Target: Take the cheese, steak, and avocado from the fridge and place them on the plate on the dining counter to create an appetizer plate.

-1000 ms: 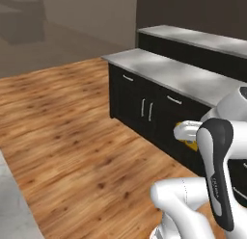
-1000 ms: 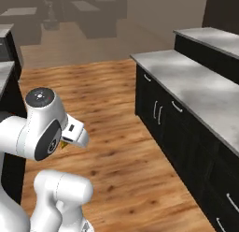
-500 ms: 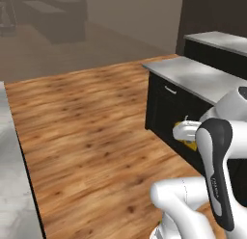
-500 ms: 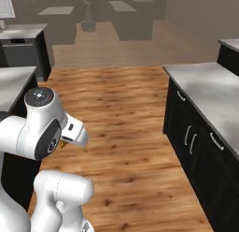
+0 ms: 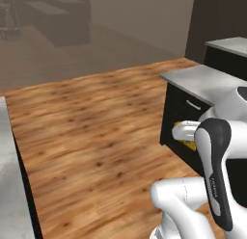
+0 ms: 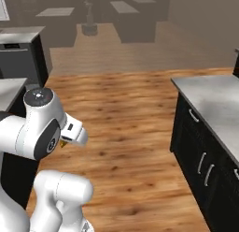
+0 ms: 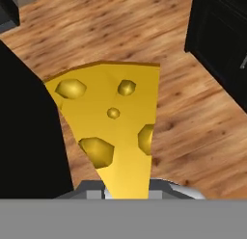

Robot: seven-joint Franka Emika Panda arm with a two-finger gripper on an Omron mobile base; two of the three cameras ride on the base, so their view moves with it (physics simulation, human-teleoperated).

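- While the base stands on open wooden floor (image 6: 126, 123), the cheese (image 7: 113, 132) rides in the hand (image 7: 126, 192), folded in close to the robot's body.
- Hand view: the yellow wedge with its hole marks fills the centre, its narrow end running down to 6 o'clock between the fingertips. The tips themselves show on either side of the wedge. Judged from this, the hand is closed on the cheese, which hangs clear above the floor.
- Left base view: a sliver of yellow (image 5: 189, 142) shows beside the white wrist, at about 3 o'clock of the picture.
- A black cabinet with a grey top (image 6: 212, 105) stands at 3 o'clock in the right base view, well apart from the arm. A second dark cabinet (image 7: 219, 35) sits at 1 o'clock in the hand view.
- Step in hand, as judged: carrying the first item toward the dining counter. Plate, steak and avocado remain to be dealt with.
- Advice: keep the grip firm and the arm tucked during travel; the wedge is held by its thin end, so sharp turns could swing or loosen it. Give cabinet corners a wide berth. Extend the arm only once the plate is in sight.
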